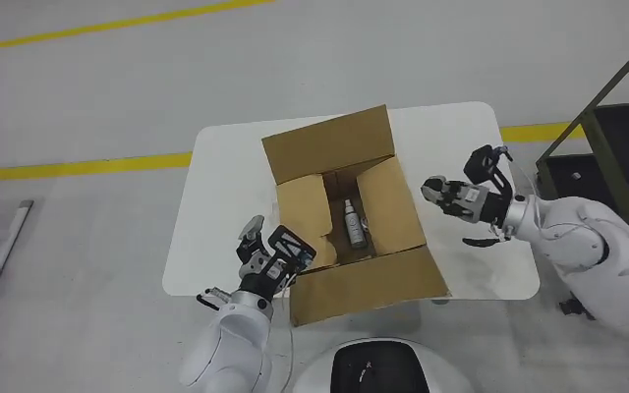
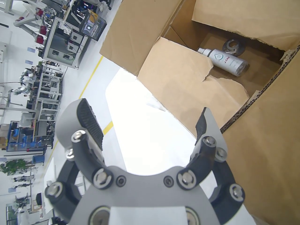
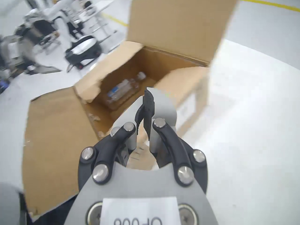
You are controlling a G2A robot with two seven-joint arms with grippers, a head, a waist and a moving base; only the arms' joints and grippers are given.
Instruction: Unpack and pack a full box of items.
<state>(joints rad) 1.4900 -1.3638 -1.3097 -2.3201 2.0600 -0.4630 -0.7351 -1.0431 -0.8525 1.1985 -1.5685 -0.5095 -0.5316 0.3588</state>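
Box interior mostly hidden: the inner flaps fold over it, so just a strip of its bottom shows. On that strip a white spray bottle (image 2: pixel 224 61) lies on its side, with a dark round flanged part (image 2: pixel 232 47) just beside it; can't tell what that part is. One inner flap has a torn, ragged edge. The right wrist view is motion-blurred and the bottle there is a hazy shape. The cardboard box (image 1: pixel 344 147) sits mid-table with all flaps open, the far flap standing up and the near one hanging toward the robot. Left gripper (image 2: pixel 144 111) is at the box's near left corner, fingers spread wide, holding nothing. Right gripper (image 1: pixel 432 189) hangs over the table off the box's right side, fingers pressed together, nothing between them. The table (image 1: pixel 226 216) is white with rounded corners. Grey floor with yellow lines (image 1: pixel 88 165); a dark rack (image 1: pixel 590 128) is cut off at the right edge. Workbenches and shelving stand in the room behind.
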